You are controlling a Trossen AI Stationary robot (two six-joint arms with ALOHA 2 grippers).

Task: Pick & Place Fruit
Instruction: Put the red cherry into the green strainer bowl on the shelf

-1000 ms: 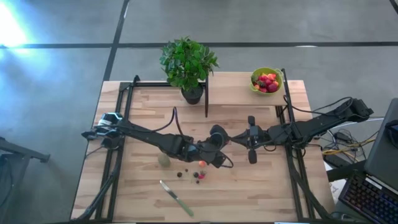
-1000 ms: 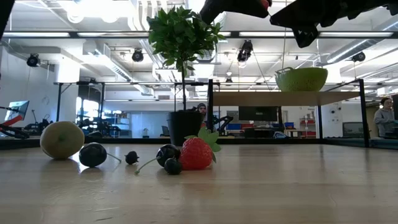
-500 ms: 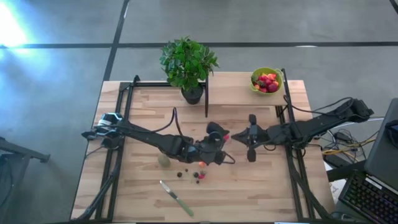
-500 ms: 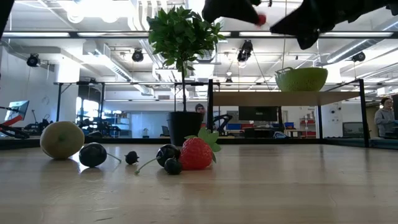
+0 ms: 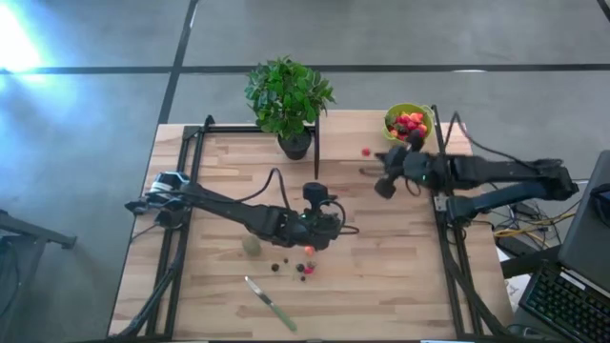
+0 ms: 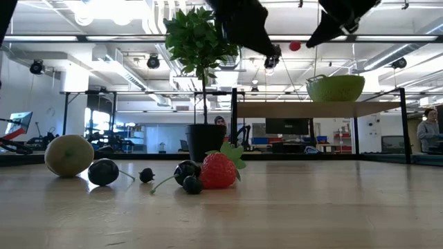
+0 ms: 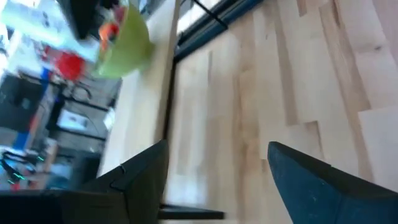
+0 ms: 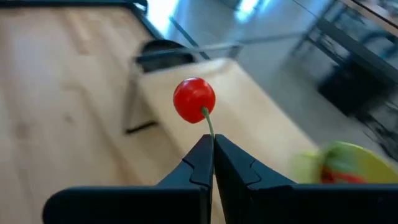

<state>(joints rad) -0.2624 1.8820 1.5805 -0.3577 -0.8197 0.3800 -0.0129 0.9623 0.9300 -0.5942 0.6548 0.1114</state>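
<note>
Handoff done: left gripper (image 5: 329, 226) now wide, empty, frame centre; right gripper (image 8: 211, 155) pinches cherry (image 8: 194, 99) stem, swung toward bowl (image 5: 396, 113) upper right

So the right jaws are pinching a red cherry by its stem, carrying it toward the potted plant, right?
Not the potted plant. The right gripper pinches the red cherry by its stem near the lime-green bowl, as the high view shows.

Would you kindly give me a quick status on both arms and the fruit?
Right gripper shut on cherry stem, high, near green bowl. Left gripper open, empty, mid-table. Strawberry, dark berries on table. Path to bowl looks clear.
</note>
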